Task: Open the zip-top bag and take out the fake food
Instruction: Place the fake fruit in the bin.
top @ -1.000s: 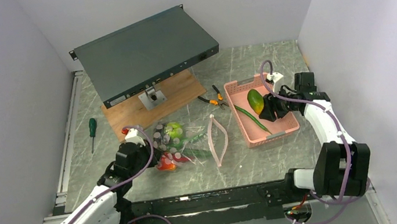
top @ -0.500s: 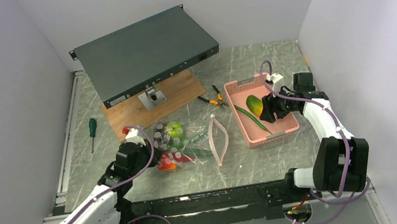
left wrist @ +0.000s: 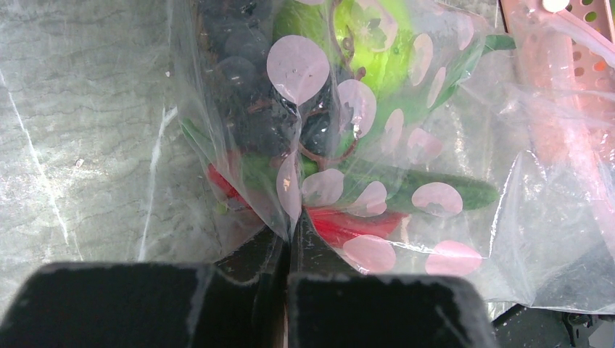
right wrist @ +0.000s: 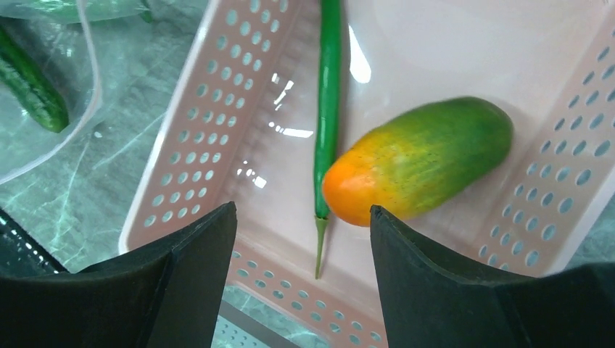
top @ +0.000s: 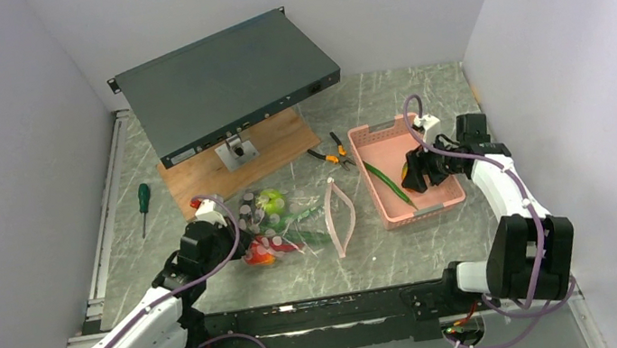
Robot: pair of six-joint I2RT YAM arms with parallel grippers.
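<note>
The zip-top bag (top: 286, 224) lies on the marble table, its pink zip mouth (top: 340, 215) open toward the basket. My left gripper (top: 229, 240) is shut on a fold of the bag's plastic (left wrist: 290, 217). Inside the bag are a green apple (left wrist: 377, 51), dark grapes (left wrist: 239, 80), red pieces (left wrist: 348, 225) and a green pod (left wrist: 457, 194). My right gripper (top: 415, 173) hangs open and empty over the pink basket (top: 372, 133). In the right wrist view (right wrist: 303, 217) the orange-green mango (right wrist: 420, 159) and a long green pod (right wrist: 328, 109) lie in the basket, just ahead of the fingers.
A grey flat device (top: 228, 80) rests tilted on a wooden board (top: 272, 138) at the back. Orange-handled pliers (top: 329, 151) lie left of the basket. A green-handled screwdriver (top: 143, 202) lies at the far left. Walls close in on both sides.
The mango showed at my right gripper's tip over the basket; now it lies in the basket, mostly hidden under the gripper in the top view. The left arm has not moved.
</note>
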